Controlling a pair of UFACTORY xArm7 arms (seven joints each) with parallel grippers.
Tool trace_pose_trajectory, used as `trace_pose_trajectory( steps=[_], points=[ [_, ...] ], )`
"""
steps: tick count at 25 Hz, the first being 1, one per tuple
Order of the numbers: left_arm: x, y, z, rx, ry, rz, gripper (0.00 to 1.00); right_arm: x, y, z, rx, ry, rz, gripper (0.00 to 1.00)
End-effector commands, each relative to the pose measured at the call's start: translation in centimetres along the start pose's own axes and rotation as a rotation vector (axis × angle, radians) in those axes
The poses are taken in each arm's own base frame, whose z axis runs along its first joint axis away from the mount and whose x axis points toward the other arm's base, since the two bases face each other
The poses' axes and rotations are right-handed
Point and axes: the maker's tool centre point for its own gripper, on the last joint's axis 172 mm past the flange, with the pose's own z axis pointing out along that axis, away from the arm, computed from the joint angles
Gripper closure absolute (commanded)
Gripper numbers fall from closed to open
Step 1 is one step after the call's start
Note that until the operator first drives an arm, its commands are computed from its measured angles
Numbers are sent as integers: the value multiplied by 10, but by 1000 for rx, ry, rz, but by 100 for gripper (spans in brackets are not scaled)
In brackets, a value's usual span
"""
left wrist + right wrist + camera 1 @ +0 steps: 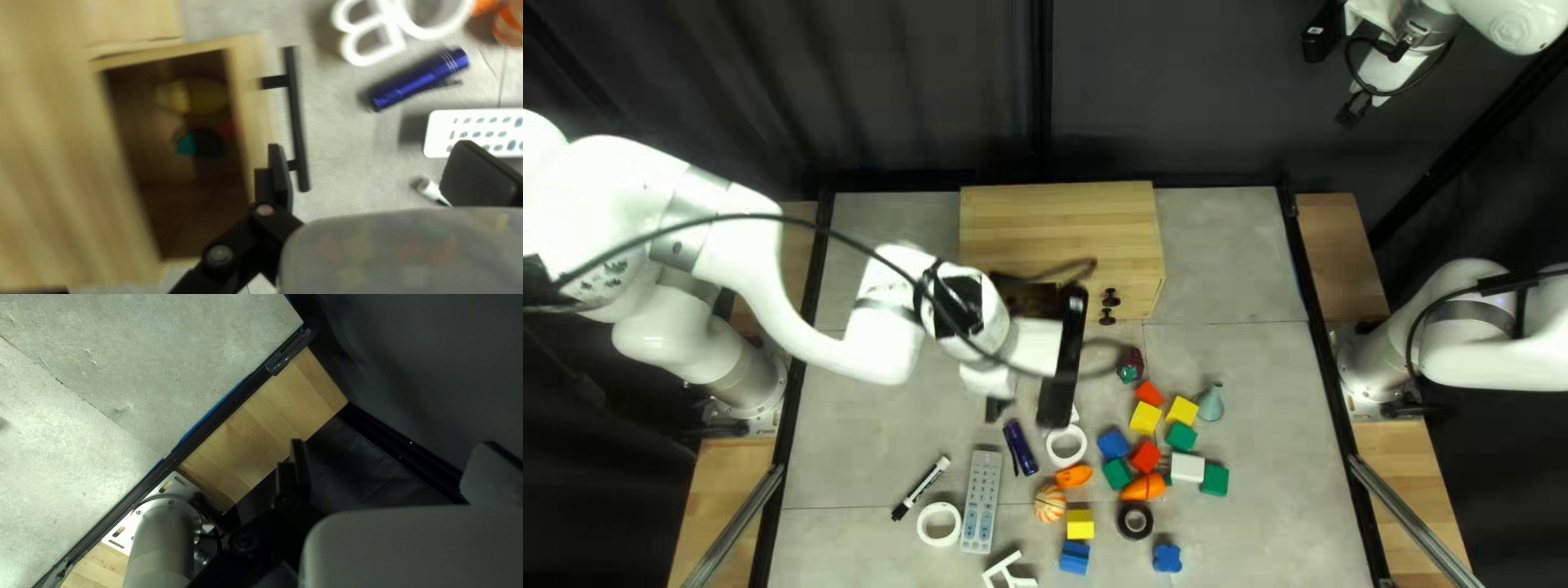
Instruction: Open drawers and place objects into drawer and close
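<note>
Got black left claw (381, 174) wide open by black bar handle (297, 120) of pale wooden drawer (249, 103) (stuff inside, yay); probably move near-ward to the blue flashlight next.

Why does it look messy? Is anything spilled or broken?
I can't see anything spilled or broken. The wooden drawer sticks out open, with a yellow thing inside, and the colored blocks lie in a jumble instead of neat rows. That looks untidy, not wrong.

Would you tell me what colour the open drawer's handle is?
The handle is black, seen best in the left wrist view.
</note>
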Motion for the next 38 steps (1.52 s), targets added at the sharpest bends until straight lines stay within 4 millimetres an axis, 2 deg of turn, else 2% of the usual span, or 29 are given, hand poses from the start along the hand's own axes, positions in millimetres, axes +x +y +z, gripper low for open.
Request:
trace_pose_trajectory(
  steps=[1, 8, 16, 22, 33, 38],
  points=[
    [11, 20, 14, -28, 3, 49, 0, 0, 0, 0, 0, 0, 0, 0],
    [26, 29, 37, -50, 15, 82, 0, 0, 0, 0, 0, 0, 0, 0],
    [29, 34, 55, -63, 40, 36, 0, 0, 0, 0, 0, 0, 0, 0],
    [24, 37, 69, -88, -24, -10, 0, 0, 0, 0, 0, 0, 0, 0],
    [7, 48, 72, -113, -89, -96, 0, 0, 0, 0, 0, 0, 0, 0],
    [12, 52, 72, -109, -126, -149, 0, 0, 0, 0, 0, 0, 0, 0]
  ],
)
